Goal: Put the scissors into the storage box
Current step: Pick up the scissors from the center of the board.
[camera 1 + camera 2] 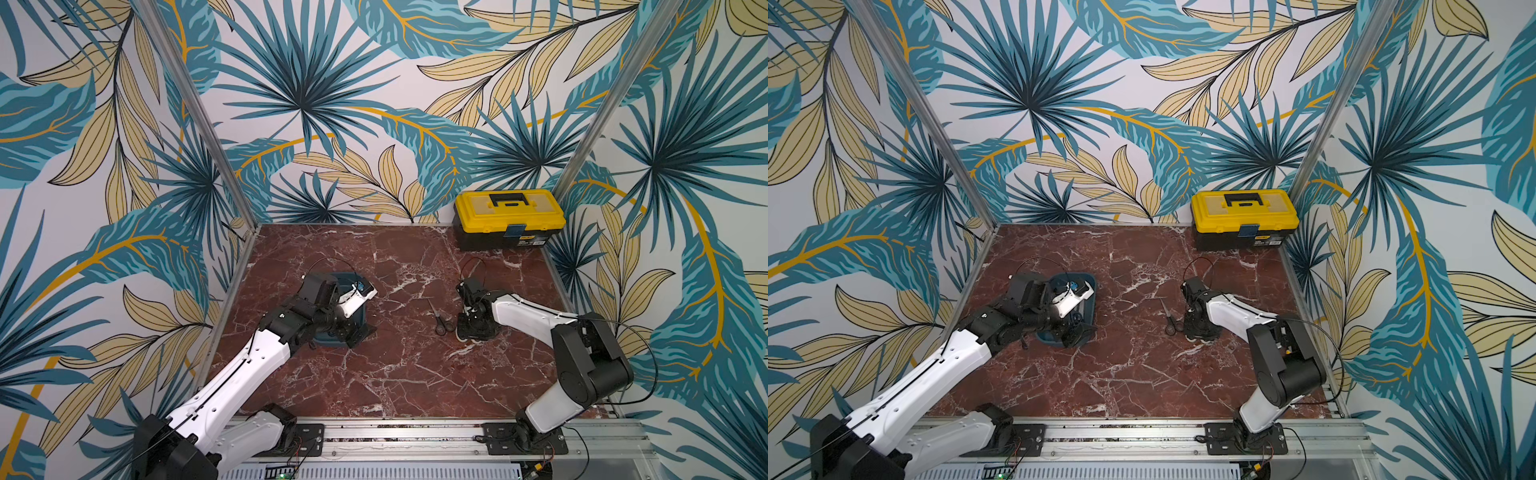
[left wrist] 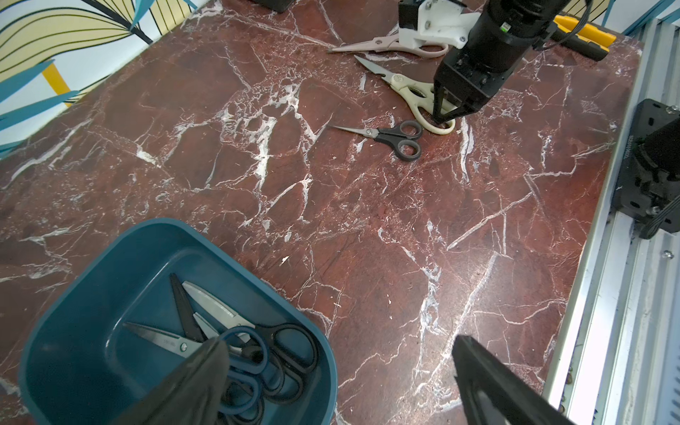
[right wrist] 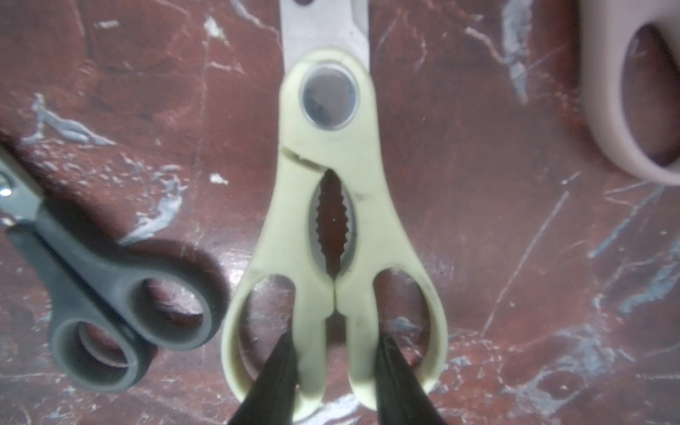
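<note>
The teal storage box (image 2: 73, 349) sits at the left of the marble table, mostly hidden under my left arm in both top views (image 1: 340, 277) (image 1: 1091, 286). Inside it lie black-handled (image 2: 294, 349) and blue-handled scissors (image 2: 244, 355). My left gripper (image 2: 338, 342) (image 1: 351, 332) hangs open over the box's edge, holding nothing. On the table lie small black scissors (image 2: 393, 138) (image 1: 440, 322) (image 3: 110, 294), cream-white scissors (image 2: 408, 92) (image 3: 331, 147) and pale pink scissors (image 2: 382, 44) (image 3: 607, 92). My right gripper (image 3: 335, 338) (image 2: 443, 117) (image 1: 478, 328) has one finger in each cream handle loop, pressed against the inner bars.
A yellow-lidded black toolbox (image 1: 509, 216) (image 1: 1244, 214) stands in the back right corner. An aluminium rail (image 1: 395, 436) with both arm bases runs along the front edge. Patterned walls close in three sides.
</note>
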You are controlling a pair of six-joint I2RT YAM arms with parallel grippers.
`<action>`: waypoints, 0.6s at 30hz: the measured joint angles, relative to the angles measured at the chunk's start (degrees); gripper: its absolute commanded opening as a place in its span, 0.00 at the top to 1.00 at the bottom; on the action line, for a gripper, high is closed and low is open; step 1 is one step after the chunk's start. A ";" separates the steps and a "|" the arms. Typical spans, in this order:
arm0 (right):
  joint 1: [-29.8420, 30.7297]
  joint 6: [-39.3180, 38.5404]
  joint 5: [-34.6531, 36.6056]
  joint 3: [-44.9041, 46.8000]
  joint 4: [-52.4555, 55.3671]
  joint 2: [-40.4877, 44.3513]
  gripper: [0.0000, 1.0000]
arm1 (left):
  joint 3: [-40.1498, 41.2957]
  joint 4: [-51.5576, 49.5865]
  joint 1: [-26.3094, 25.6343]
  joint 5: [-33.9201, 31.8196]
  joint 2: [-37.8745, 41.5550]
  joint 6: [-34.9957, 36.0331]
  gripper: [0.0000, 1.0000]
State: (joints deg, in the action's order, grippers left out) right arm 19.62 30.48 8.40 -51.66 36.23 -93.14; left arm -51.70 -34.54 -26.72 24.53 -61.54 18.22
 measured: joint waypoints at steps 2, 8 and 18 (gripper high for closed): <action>0.13 -0.04 0.22 -0.15 0.04 -0.11 0.64 | 0.00 -0.04 0.00 0.04 -0.28 0.02 0.00; 0.26 -0.20 0.63 -0.52 0.20 -0.46 0.68 | 0.00 -0.11 0.00 -0.04 -0.42 0.02 0.00; 0.24 -1.90 -0.37 -0.66 -0.15 -0.46 0.68 | 0.00 -0.04 0.00 -0.50 -0.42 0.02 0.00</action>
State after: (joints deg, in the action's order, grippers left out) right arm 19.86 28.58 8.03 -52.31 36.07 -93.60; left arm -51.70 -34.59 -26.72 24.03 -61.95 18.24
